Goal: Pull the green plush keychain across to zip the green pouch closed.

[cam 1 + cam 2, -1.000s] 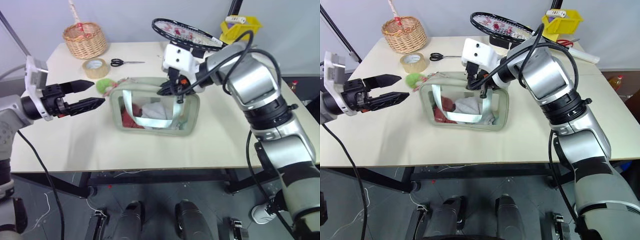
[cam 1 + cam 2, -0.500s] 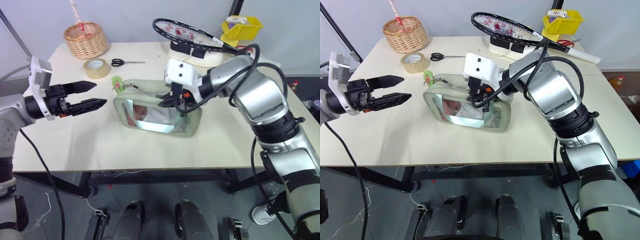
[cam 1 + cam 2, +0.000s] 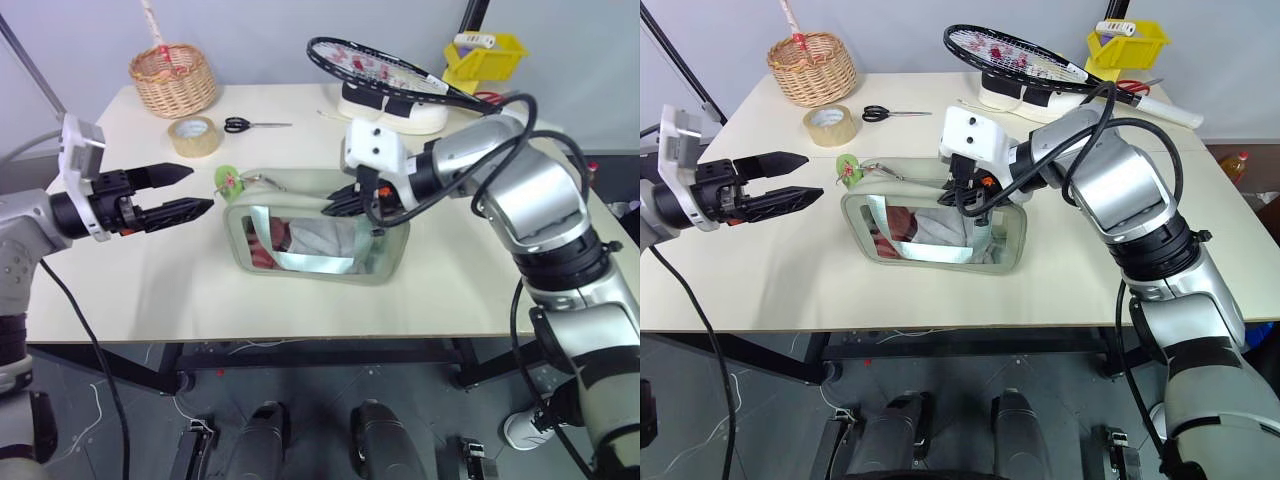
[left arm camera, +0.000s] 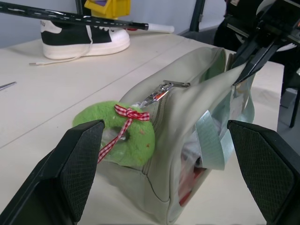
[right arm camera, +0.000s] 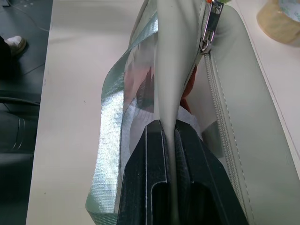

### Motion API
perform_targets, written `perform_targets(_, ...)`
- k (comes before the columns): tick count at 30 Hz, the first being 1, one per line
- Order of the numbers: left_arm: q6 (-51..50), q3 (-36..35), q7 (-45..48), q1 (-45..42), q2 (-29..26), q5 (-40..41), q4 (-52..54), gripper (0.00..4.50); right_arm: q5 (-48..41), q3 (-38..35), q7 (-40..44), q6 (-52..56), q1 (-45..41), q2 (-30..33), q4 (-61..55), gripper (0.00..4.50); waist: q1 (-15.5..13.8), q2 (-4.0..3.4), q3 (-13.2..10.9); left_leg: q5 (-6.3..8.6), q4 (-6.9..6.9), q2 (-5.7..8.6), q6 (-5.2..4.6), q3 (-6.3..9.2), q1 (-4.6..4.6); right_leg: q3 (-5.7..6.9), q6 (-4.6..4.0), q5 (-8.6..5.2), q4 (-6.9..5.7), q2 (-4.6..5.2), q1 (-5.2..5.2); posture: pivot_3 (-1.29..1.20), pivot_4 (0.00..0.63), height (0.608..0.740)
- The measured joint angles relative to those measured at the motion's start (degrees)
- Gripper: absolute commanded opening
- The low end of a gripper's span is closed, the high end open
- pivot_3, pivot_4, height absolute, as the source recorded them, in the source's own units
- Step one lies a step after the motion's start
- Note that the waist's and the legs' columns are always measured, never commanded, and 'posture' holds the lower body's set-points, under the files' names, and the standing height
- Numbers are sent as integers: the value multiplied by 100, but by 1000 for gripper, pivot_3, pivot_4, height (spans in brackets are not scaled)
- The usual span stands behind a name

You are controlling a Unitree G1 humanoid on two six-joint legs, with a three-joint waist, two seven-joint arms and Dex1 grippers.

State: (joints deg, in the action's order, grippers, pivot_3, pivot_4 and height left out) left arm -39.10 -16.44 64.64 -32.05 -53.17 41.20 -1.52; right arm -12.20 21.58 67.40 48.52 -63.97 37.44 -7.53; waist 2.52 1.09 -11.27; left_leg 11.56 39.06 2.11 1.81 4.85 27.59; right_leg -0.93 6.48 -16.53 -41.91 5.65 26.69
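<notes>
Right gripper [image 3: 962,195] pinching green pouch [image 3: 385,255] rim, jaws closed on fabric. Left gripper [image 3: 198,190] wide open, level, at nine o'clock of green plush keychain [image 3: 229,181]. Risks nudging keychain aside, missing grasp; pouch sliding on worktop [image 3: 150,290].

No legible text or labels

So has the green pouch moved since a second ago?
Yes. The green pouch has shifted away from the tape roll, toward the robot.

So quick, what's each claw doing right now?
Left gripper: open, holding nothing.
Right gripper: shut on the pouch.
</notes>
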Motion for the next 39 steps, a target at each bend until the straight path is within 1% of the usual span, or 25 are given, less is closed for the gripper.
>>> perform_targets(18, 16, 2, 7, -2, 62, -67, 0, 4500, 73, 2, 220, -873, 256, 195, 108, 66, -5, 0, 0, 0, 1, 0, 0, 0, -1, 1, -6, -3, 2, 1, -3, 0, 150, 659)
perform_targets(21, 16, 2, 8, -2, 64, -67, 0, 4500, 79, 2, 263, -911, 277, 217, 109, 1010, -5, 1, 0, 0, 1, 0, 0, 0, -1, 1, -7, -4, 2, 1, -3, 0, 150, 659)
perform_targets(23, 16, 2, 8, -2, 64, -68, 0, 4500, 80, 2, 276, -895, 300, 239, 109, 1933, -7, 0, 0, 0, 1, 0, 0, 0, -1, 1, -7, -4, 2, 1, -3, 0, 150, 659)
perform_targets(24, 16, 2, 8, -2, 64, -68, 0, 4500, 78, 2, 274, -880, 304, 256, 109, 2543, -9, 0, 0, 0, 1, 0, 0, 0, -1, 1, -8, -4, 2, 1, -3, 0, 150, 659)
perform_targets(25, 16, 2, 8, -2, 64, -67, 1, 4500, 75, -1, 271, -862, 304, 284, 109, 2962, -9, 1, 0, 0, 1, 0, 0, 0, -1, 1, -8, -5, 2, 2, -3, 0, 150, 659)
perform_targets(26, 16, 2, 8, -2, 64, -67, 2, 4500, 66, -11, 271, -824, 304, 316, 106, 3524, -10, 1, 0, 0, 1, 0, 0, 0, -1, 1, -10, -5, 2, 2, -4, 0, 150, 659)
perform_targets(27, 16, 2, 12, -3, 64, -66, 5, 4500, 51, -35, 279, -750, 304, 419, 96, 4057, -16, 1, 0, 0, 2, 1, 0, 0, 0, 1, -13, -7, 2, 3, -3, 0, 150, 659)
perform_targets(28, 16, 2, 14, -3, 64, -66, 5, 4500, 18, -99, 291, -704, 305, 520, 86, 4475, -22, 1, 0, 0, 2, 1, 0, 0, 0, 0, -14, -7, 2, 4, -3, 0, 150, 659)
perform_targets(32, 16, 13, 26, -18, 65, -65, 15, 4500, -67, -471, 385, -538, 375, 993, -202, 4475, -25, 1, 0, 0, 2, 1, 0, 0, 0, 1, -15, -8, 4, 5, -4, 0, 150, 659)
perform_targets(35, 27, 30, 49, -26, 67, -71, 13, 4500, -27, -649, 439, -582, 803, 1519, -438, 4475, -37, 2, 0, 0, 2, 0, 0, 0, -2, 3, -16, -8, 18, 5, -13, 0, 150, 659)
perform_targets(37, 91, 37, 58, -26, 67, -106, -7, 4500, 35, -657, 407, -641, 1107, 1672, -443, 3948, -36, 2, 0, 0, 2, 0, 0, -2, -4, 2, -18, -9, 26, 7, -18, 0, 150, 659)
perform_targets(38, 116, 55, 56, -32, 73, -138, -15, 4500, 55, -654, 366, -643, 1187, 1662, -444, 3565, -19, 1, 0, 0, 2, -2, 0, -4, -5, -1, -19, -9, 26, 10, -18, 0, 150, 659)
perform_targets(39, 131, 103, 52, -54, 88, -184, -32, 4500, 64, -649, 331, -643, 1208, 1653, -445, 3057, -5, -1, -1, 0, 0, -2, 0, -3, -5, -3, -19, -9, 26, 15, -15, 0, 150, 659)
